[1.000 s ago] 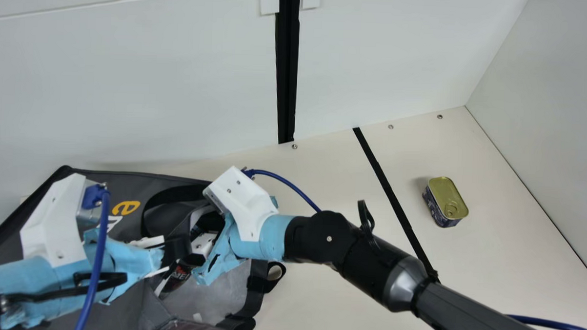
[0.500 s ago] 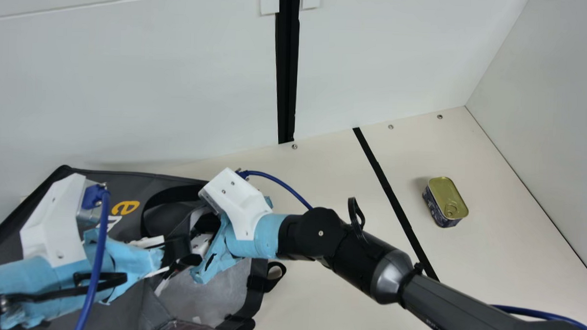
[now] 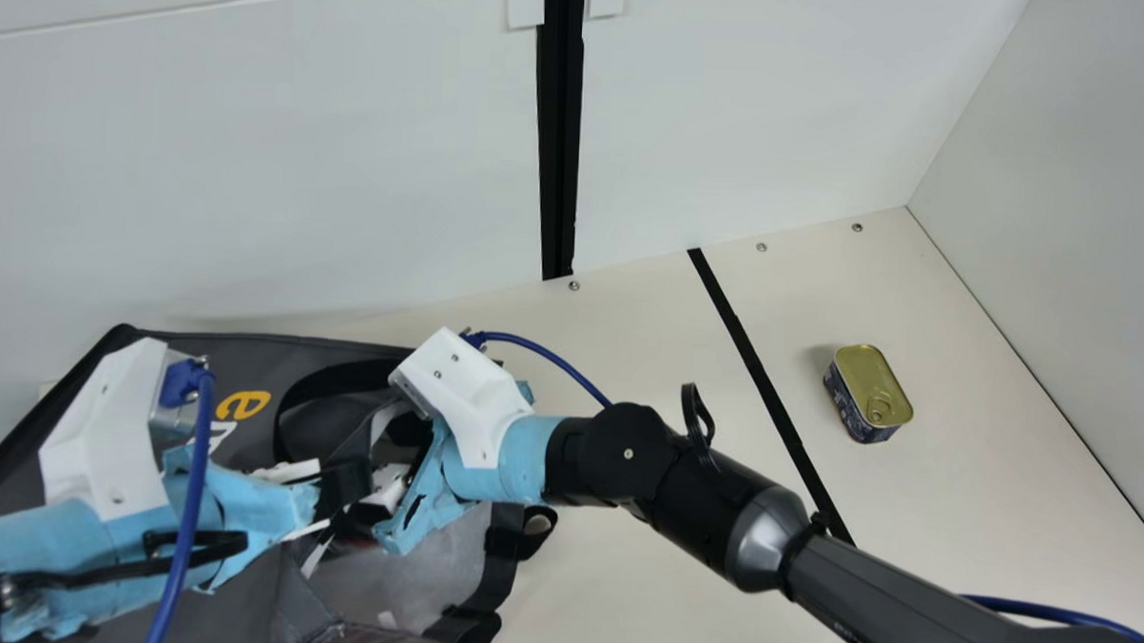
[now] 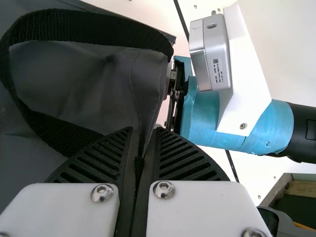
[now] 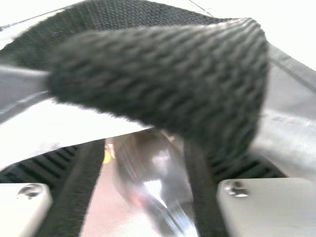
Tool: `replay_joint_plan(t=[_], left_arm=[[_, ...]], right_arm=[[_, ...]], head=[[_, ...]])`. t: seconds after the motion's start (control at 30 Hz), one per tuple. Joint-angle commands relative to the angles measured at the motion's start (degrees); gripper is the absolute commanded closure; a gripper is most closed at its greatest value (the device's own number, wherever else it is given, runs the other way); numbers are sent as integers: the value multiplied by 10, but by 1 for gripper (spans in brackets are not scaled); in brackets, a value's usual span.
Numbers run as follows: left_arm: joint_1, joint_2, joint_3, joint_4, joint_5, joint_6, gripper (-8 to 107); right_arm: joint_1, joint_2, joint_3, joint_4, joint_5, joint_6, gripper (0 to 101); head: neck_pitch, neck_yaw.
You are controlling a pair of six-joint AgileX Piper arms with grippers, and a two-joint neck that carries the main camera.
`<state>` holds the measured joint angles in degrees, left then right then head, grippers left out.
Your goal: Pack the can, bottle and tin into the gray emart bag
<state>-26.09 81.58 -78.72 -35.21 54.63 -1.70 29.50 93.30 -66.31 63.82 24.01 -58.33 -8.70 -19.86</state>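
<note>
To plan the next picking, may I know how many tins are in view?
1. The tin sits on the table, right of the black strip in the main view. Others may be hidden inside the gray bag.

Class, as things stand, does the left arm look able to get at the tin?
Probably not: the left gripper is shut on an edge of the gray bag, and the right arm lies between it and the tin.

Yellow "e" [image 3: 244,404] on gray emart bag [image 3: 257,356]; code label [image 4: 217,70] on right camera [image 4: 201,61]; print on tin [image 3: 872,380] too small.
</note>
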Motion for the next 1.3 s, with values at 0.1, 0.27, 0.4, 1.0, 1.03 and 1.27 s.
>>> replay_joint_plan(t=[0.1,0.27,0.4,1.0,1.03,1.27], left_arm=[[0,0,0,0,0,0,89],[0,0,0,0,0,0,89],[0,0,0,0,0,0,89],[0,0,0,0,0,0,89],[0,0,0,0,0,0,89],[0,0,0,0,0,0,89]], right_arm=[[-4,-6,4,-1,4,1,18],[-10,-16,9,-4,10,1,10],[-17,-28,15,-8,17,0,10],[-48,-96,53,-54,39,27,10],[-49,-100,55,-58,40,30,10],[-60,-127,64,-91,44,55,10]], head=[[-13,-1],[-13,-1],[-13,-1],[-13,-1],[-13,-1],[-13,-1]])
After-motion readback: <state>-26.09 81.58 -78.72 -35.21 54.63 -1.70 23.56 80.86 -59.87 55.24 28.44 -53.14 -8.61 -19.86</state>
